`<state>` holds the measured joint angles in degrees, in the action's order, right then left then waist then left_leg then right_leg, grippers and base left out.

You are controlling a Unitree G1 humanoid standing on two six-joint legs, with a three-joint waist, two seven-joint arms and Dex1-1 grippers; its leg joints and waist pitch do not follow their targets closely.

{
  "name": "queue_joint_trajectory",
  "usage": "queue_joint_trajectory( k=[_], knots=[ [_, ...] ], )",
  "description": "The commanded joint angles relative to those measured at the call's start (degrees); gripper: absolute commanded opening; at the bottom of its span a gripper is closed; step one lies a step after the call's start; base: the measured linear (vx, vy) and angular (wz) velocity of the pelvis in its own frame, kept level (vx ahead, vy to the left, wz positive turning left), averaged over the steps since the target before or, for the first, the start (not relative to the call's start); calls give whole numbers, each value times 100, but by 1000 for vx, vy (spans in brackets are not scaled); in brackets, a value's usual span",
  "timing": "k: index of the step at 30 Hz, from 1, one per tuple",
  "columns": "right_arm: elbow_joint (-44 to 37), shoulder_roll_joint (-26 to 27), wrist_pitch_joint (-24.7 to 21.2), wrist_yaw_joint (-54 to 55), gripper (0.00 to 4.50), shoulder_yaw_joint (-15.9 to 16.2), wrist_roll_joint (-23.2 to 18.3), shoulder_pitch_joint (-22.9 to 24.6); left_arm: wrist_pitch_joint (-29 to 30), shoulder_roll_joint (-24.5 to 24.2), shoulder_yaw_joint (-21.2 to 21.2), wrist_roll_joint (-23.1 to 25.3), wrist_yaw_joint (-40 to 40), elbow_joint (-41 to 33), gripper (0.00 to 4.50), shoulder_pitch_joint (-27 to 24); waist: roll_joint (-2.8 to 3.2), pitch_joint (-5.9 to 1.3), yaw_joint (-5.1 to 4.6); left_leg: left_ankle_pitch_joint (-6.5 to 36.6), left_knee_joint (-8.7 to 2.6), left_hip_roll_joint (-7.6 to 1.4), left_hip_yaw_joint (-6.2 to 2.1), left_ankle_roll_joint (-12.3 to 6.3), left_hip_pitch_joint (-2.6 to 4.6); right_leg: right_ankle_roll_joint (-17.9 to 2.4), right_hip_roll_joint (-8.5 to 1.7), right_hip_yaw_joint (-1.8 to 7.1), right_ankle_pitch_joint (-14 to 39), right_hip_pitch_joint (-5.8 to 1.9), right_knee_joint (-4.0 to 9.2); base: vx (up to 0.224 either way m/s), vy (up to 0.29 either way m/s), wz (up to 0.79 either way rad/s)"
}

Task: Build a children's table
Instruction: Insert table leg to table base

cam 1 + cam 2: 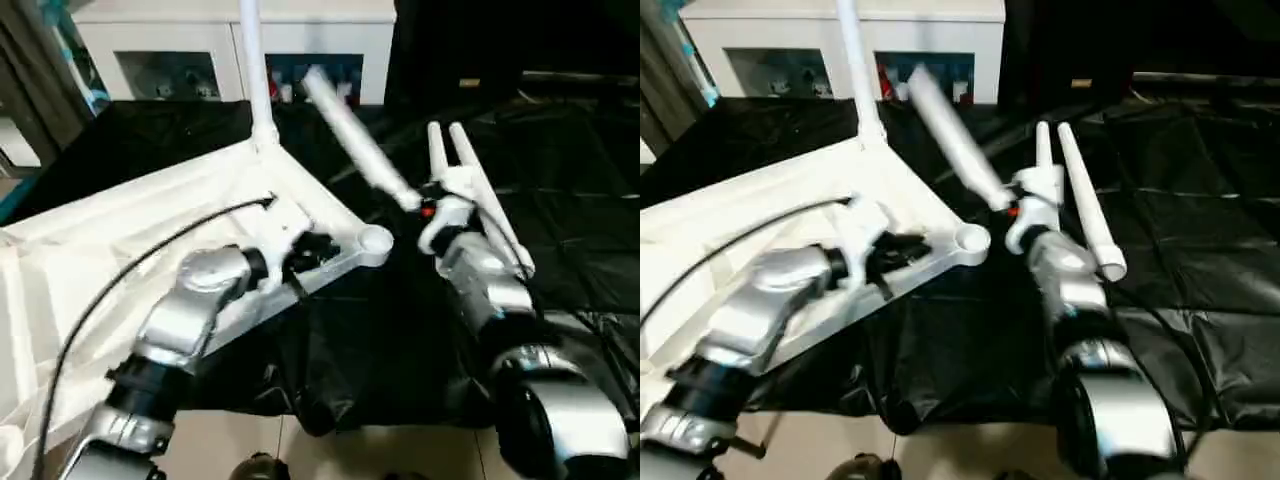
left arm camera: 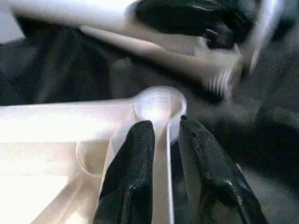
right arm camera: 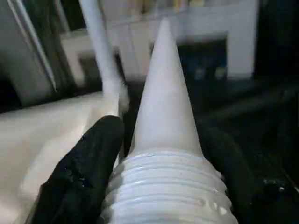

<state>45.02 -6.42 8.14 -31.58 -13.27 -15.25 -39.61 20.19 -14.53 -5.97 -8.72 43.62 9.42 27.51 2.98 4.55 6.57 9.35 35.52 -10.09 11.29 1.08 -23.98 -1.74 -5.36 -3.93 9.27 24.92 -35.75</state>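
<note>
Black sheeting underlies the upturned tabletop (image 1: 120,250). Right gripper (image 3: 159,154) is clamped on a leg (image 1: 355,145), light, stiff and slick, near its ribbed end; left gripper (image 2: 163,140), jaws slightly apart, moves above the tabletop's edge beside the corner socket (image 1: 375,240).

Prob. lab/demo rm: black sheeting (image 1: 560,200), glass-front cabinets (image 1: 180,50).

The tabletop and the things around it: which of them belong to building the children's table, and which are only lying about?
Belong to the job:
- tabletop, lying underside up
- leg standing upright in the far corner socket
- leg held in the right claw
- two spare legs lying on the black sheet
- empty near corner socket, by the left claw

Only lying about:
- white cabinets
- black sheet
</note>
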Motion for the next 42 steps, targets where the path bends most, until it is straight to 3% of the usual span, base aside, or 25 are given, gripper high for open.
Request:
queue_joint_trajectory(
  k=[1, 4, 6, 7, 8, 9, 11, 12, 13, 16, 20, 21, 22, 25, 28, 34, 35, 38, 42],
  knots=[
    [-817, 118, 87, -174, 273, -129, -439, 202, 293, 123, 457, -466, -62, -113, 136, 97, 27, -578, -4, 1284, -424, -283, -159, -292, 206, -1182, -299, 207, 871, -352, 345, 0, 0, 0],
    [-1884, 339, 88, -292, 273, -127, -849, 722, 770, 572, 1074, -1057, -583, 54, 155, 393, 25, -556, 3, 1536, -436, -277, -150, -252, 227, -1141, -290, 208, 1119, -321, 408, 0, 0, 0],
    [-2453, 477, 100, -318, 273, -54, -1048, 1007, 1007, 967, 1507, -1642, -910, 206, 172, 685, 85, -549, 11, 1689, -445, -272, -157, -185, 227, -1085, -287, 201, 1276, -310, 431, 0, 0, 0],
    [-2942, 602, -6, -355, 273, 50, -1247, 1217, 1194, 1289, 1833, -2232, -1089, 334, 180, 994, 58, -551, 20, 1772, -441, -255, -160, -165, 233, -1077, -294, 198, 1340, -310, 455, 0, 0, 0],
    [-3098, 640, -26, -365, 273, 102, -1292, 1284, 1263, 1388, 1938, -2438, -1140, 386, 188, 1108, 77, -549, 18, 1760, -455, -248, -181, -163, 183, -1060, -302, 191, 1342, -343, 464, 0, 0, 0],
    [-3098, 640, -26, -365, 273, 102, -1292, 1284, 1263, 1388, 1938, -2438, -1140, 386, 197, 1108, 86, -555, 20, 1744, -453, -251, -193, -164, 188, -1049, -303, 183, 1349, -343, 453, 0, 0, 0],
    [-3542, 705, -93, -381, 273, 338, -1317, 1496, 1343, 1606, 2181, -2910, -1315, 737, 211, 1538, 122, -550, 9, 1652, -438, -217, -183, -225, 163, -937, -293, 179, 1399, -344, 488, 0, 0, 0],
    [-3704, 724, -183, -427, 273, 406, -1363, 1568, 1417, 1674, 2252, -3031, -1380, 835, 211, 1675, 79, -565, 2, 1557, -436, -208, -188, -289, 149, -889, -292, 176, 1402, -366, 492, 0, 0, 0],
    [-3793, 737, -238, -466, 273, 451, -1381, 1602, 1471, 1717, 2296, -3085, -1427, 906, 216, 1777, 136, -571, 8, 1532, -437, -213, -196, -315, 148, -879, -288, 170, 1428, -365, 487, 0, 0, 0],
    [-4025, 648, -466, -833, 273, 768, -1386, 1716, 1712, 1932, 2337, -3181, -1349, 1079, 246, 2172, 165, -586, 4, 1424, -422, -207, -194, -397, 133, -851, -286, 163, 1500, -362, 524, 0, 0, 0],
    [-4181, 573, -618, -935, 273, 1029, -1264, 1858, 1903, 2048, 2245, -3269, -1307, 1066, 268, 2283, 172, -597, 12, 1359, -422, -218, -198, -438, 126, -821, -291, 157, 1525, -363, 537, 0, 0, 0],
    [-4084, 551, -597, -950, 273, 1148, -1122, 1885, 2073, 2127, 2246, -3526, -1283, 1012, 280, 2299, 175, -600, 13, 1364, -420, -216, -196, -444, 126, -824, -292, 155, 1540, -362, 541, 0, 0, 0],
    [-4084, 551, -597, -950, 273, 1148, -1122, 1885, 2073, 2127, 2246, -3526, -1283, 1012, 287, 2299, 205, -602, 10, 1402, -418, -211, -197, -436, 119, -825, -287, 149, 1555, -359, 551, 0, 0, 0],
    [-4058, 531, -643, -934, 273, 1223, -1062, 1941, 2254, 2163, 2286, -3809, -1333, 1001, 312, 2331, 205, -599, 19, 1499, -426, -214, -200, -413, 132, -807, -292, 147, 1704, -353, 567, 0, 0, 0],
    [-4092, 531, -692, -905, 272, 1287, -1044, 1960, 2306, 2130, 2301, -3721, -1338, 985, 325, 2292, 254, -596, -2, 1536, -437, -220, -209, -397, 139, -732, -276, 149, 1754, -346, 574, 0, 0, 0],
    [-4179, 447, -732, -872, 272, 1306, -1027, 1983, 2280, 2063, 2487, -3850, -1523, 987, 292, 2198, 251, -604, -21, 1526, -436, -216, -205, -387, 136, -744, -282, 151, 1633, -360, 575, 0, 0, 0],
    [-4187, 420, -741, -882, 272, 1294, -1040, 1987, 2262, 2047, 2510, -3869, -1575, 978, 292, 2179, 181, -606, -6, 1473, -434, -215, -202, -395, 132, -740, -292, 154, 1651, -370, 562, 0, 0, 0],
    [-4180, 392, -764, -905, 272, 1282, -1055, 1976, 2270, 2015, 2541, -3887, -1603, 965, 254, 2168, 192, -604, 6, 1390, -426, -213, -196, -437, 121, -729, -293, 159, 1688, -360, 567, 0, 0, 0],
    [-4072, 369, -734, -973, 272, 1331, -1025, 1924, 2168, 1871, 2653, -3809, -1636, 997, 236, 2215, 170, -595, 8, 1407, -432, -214, -195, -433, 124, -658, -295, 160, 1869, -351, 585, 0, 0, 0]
  ],
)
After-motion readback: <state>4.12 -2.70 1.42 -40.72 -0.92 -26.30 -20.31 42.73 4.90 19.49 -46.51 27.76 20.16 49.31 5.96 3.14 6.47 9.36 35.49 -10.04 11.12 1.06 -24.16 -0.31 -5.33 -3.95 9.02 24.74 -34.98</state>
